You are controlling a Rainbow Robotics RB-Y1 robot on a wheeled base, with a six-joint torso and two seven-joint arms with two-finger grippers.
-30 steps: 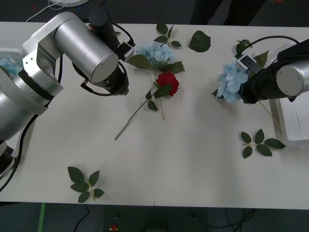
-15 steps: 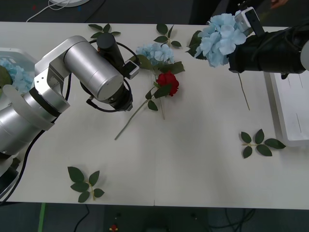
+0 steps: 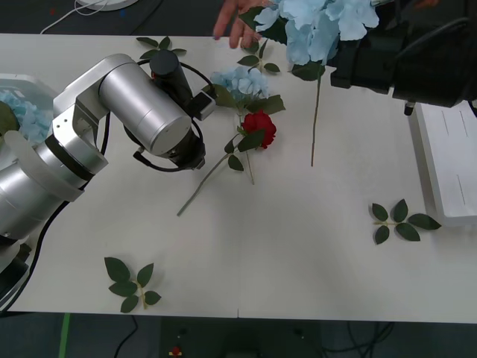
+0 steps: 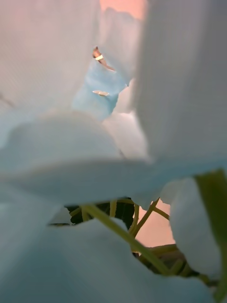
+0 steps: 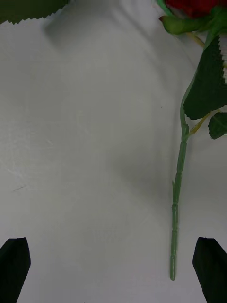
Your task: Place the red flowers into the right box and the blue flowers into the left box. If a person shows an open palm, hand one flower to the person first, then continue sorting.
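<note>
**A:** How many flowers do you count?

**B:** One red rose [image 3: 260,124] lies on the table [image 3: 298,253], its stem running down toward the robot. Blue hydrangeas: three. One [image 3: 240,80] lies just beyond the rose, touching its leaves. One [image 3: 317,22] is lifted at the far edge of the table, its stem hanging straight down. The third [image 3: 26,115] sits in the left box [image 3: 16,79].

**A:** And the boxes?

**B:** Two white trays. The left box at the table's left edge holds that one blue head, half hidden by the left arm. The right box [image 3: 451,168] at the right edge shows a bare white floor where it is visible.

**A:** The claws?

**B:** The left gripper [image 5: 113,265] hovers over the table beside the rose's stem, its black fingers [image 5: 14,262] spread wide with nothing between them. The right arm carries the raised hydrangea [image 4: 94,142]; petals press against its camera, and I cannot tell how its fingers stand.

**A:** Anything else?

**B:** A person's hand [image 3: 237,21] reaches in at the far edge, next to the raised bloom. Four loose leaf sprigs lie scattered on the table.
</note>
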